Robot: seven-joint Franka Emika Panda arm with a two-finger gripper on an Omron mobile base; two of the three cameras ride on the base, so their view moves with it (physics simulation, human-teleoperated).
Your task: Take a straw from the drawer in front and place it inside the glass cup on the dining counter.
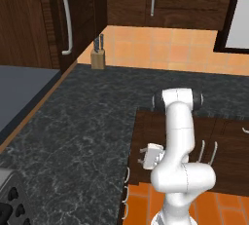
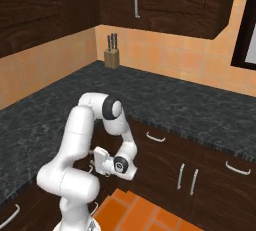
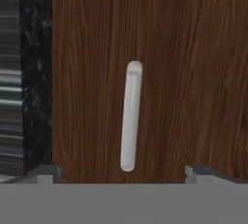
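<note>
Drawer (image 3: pixel 184 72) front dark brown wood grain, silver bar handle (image 3: pixel 131 116) centred; pincer (image 3: pixel 123 172) wide open, holding nothing

this is a domestic kitchen. an l-shaped black speckled stone worktop (image 1: pixel 87 121) wraps the corner, and a wooden knife block (image 1: pixel 98 58) holding dark-handled knives stands on it at the back against the wall. orange-tan wall tiles (image 1: pixel 165 48) run behind the worktop. dark wooden wall cabinets (image 2: pixel 170 0) with long silver handles hang above it. base cabinets and drawers (image 2: pixel 200 175) with curved silver handles sit below it, over an orange tiled floor (image 2: pixel 140 215).
</note>
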